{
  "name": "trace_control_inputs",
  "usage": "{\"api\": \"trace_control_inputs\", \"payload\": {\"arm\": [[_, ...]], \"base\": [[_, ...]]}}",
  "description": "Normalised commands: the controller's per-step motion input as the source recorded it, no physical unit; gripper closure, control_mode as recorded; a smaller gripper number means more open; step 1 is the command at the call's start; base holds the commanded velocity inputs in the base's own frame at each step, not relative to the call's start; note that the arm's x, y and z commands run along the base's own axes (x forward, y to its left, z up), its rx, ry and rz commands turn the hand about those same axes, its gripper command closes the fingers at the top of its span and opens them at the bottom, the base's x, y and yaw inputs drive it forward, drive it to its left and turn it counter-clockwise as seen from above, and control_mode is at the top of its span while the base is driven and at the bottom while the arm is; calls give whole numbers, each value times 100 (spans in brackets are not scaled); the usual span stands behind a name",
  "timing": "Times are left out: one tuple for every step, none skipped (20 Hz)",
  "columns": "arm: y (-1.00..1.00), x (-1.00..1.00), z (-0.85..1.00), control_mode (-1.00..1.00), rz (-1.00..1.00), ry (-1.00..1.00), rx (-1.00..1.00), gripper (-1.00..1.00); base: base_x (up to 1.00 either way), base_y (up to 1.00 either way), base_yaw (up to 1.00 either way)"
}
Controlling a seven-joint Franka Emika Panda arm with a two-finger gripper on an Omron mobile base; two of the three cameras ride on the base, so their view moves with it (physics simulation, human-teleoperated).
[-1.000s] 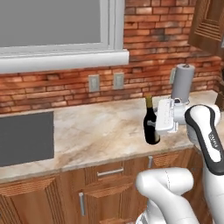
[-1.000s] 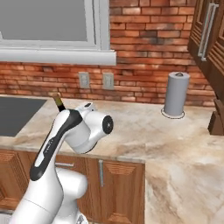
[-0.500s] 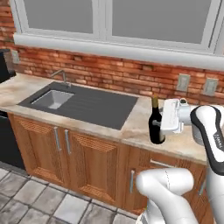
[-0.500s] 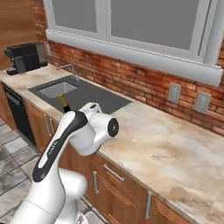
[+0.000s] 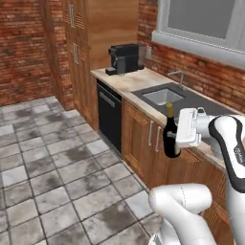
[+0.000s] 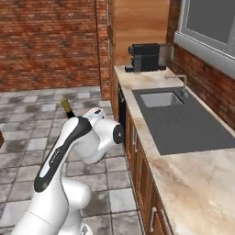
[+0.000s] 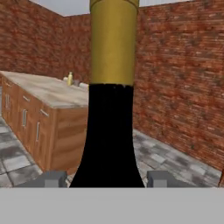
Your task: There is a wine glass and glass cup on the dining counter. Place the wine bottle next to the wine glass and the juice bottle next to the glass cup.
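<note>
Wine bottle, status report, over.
Tool shut on wine bottle, upright, carried off the counter. Dining counter ahead in hand view, juice bottle on it. Tiled floor between, nothing in the way.

One wine bottle (image 5: 171,139), one juice bottle (image 7: 70,78), one coffee machine (image 5: 125,58), one sink (image 6: 161,99).

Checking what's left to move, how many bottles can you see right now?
2: the wine bottle upright in the gripper, and the juice bottle far off on the dining counter. Others may be hidden.

wine bottle (image 6: 68,108) top behind arm, sink (image 6: 161,99), coffee machine (image 6: 146,57)
</note>
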Motion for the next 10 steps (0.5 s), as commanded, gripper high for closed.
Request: {"api": "trace_control_inputs", "payload": {"arm": [[0, 0, 0, 100, 0, 0, 0, 100], [0, 0, 0, 100, 0, 0, 0, 100], [0, 0, 0, 100, 0, 0, 0, 100], [0, 0, 0, 100, 0, 0, 0, 100], [0, 0, 0, 100, 0, 0, 0, 100], [0, 0, 0, 100, 0, 0, 0, 100], [0, 0, 0, 100, 0, 0, 0, 100], [0, 0, 0, 100, 0, 0, 0, 100], [0, 0, 0, 100, 0, 0, 0, 100], [0, 0, 0, 100, 0, 0, 0, 100]], "base": [[0, 16, 95], [0, 18, 90], [2, 20, 82], [7, 20, 78], [13, 21, 74], [18, 21, 69], [26, 23, 62], [40, 22, 54], [59, 18, 43], [65, 18, 38]]}}
